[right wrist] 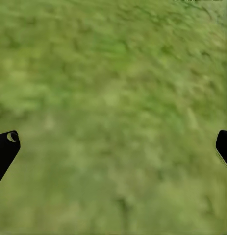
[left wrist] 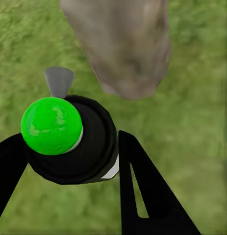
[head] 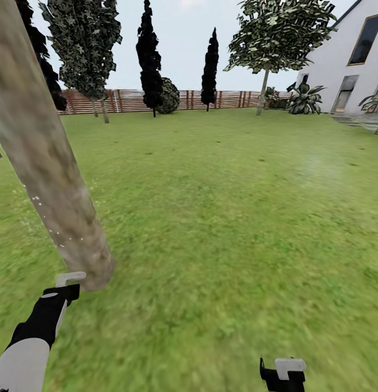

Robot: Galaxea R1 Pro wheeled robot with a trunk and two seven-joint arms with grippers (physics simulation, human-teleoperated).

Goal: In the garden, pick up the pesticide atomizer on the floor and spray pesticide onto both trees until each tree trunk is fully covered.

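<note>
The left claw (left wrist: pixel 69 161) is clamped on the pesticide atomizer (left wrist: pixel 76 142), one black finger on each side of its dark rounded body. In the left wrist view the bottle's top carries a bright green cap (left wrist: pixel 51 125), and a grey nozzle tab (left wrist: pixel 59 81) juts out toward the tree trunk (left wrist: pixel 120 44), whose base meets the grass just beyond the bottle. In the head view the left claw (head: pixel 61 291) sits low at the foot of that thick, pale grey-brown mottled trunk (head: pixel 47 163), which rises leaning up to the picture's left corner; small white specks dot its lower bark.

The right claw (right wrist: pixel 113 144) hangs wide open above bare lawn (right wrist: pixel 113 98), its two black fingertips (right wrist: pixel 5 147) far apart with nothing between them.

Farther out, green grass runs to a brown slat fence (head: pixel 227 99), with dark narrow trees (head: pixel 150 54), a leafy tree (head: pixel 279 32), and a white house (head: pixel 347 60) at right.
</note>
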